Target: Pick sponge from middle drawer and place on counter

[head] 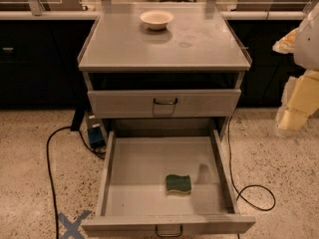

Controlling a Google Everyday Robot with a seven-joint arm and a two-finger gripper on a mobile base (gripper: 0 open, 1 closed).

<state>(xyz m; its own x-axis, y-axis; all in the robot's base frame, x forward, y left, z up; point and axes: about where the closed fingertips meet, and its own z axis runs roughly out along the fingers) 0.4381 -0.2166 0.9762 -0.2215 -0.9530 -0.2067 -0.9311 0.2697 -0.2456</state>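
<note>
Nearest the camera, the middle drawer [144, 176] stood pulled well out, its small dark wire handle [168, 230] at the bottom edge of the view. The sponge [178, 184] lay flat on the drawer floor, green face up, a little right of centre and toward the front, apart from every wall. So the opening of the drawer looked done, while the pick itself had not begun. Off to the right, level with the shorter closed drawer front [199, 103], the gripper [298, 106] hung at the edge of the view, well apart from the sponge and outside the drawer (how far open it was I could not tell, though it plainly had no hold of the sponge). Farther back, the counter [199, 46] carried only a cream round bowl [156, 19] near its rear edge, with bare gray surface in front of it where the sponge could go. By my reckoning, what was left was nearly everything: reaching down into the drawer, grasping the sponge, lifting it clear and setting it on the counter.
</note>
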